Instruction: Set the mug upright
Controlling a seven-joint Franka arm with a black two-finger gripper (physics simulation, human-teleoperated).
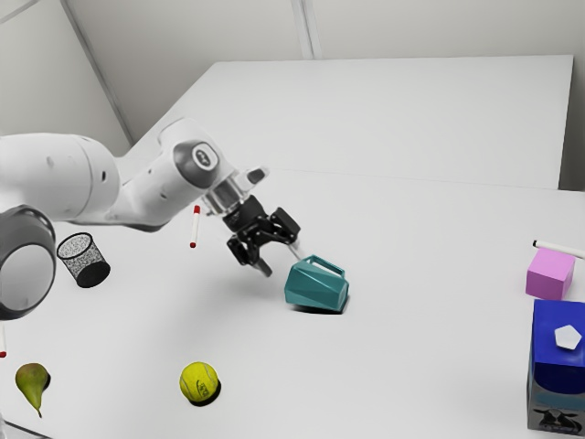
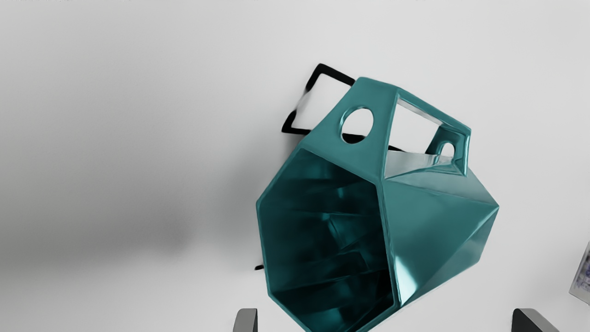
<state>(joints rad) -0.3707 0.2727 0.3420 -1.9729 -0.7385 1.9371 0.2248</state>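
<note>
My gripper point(image 1: 280, 260) is open just to the left of the mug in the exterior view, above the table. The teal faceted mug point(image 1: 315, 287) lies on its side, its handle raised on the upper side. In the wrist view the mug point(image 2: 433, 203) has its dark open mouth turned toward the hand, and the fingertips of my gripper point(image 2: 385, 320) stand wide apart with the mug's lower edge reaching toward the space between them. No contact on both sides of it can be seen.
On the table point(image 1: 420, 366) are a tennis ball point(image 1: 199, 382), a pear point(image 1: 32, 384), a black mesh cup point(image 1: 84, 261) and a red-capped marker point(image 1: 195, 227). At the exterior view's right stand a pink block point(image 1: 550, 275) and a blue carton point(image 1: 558, 366), with another marker point(image 1: 559, 249) behind.
</note>
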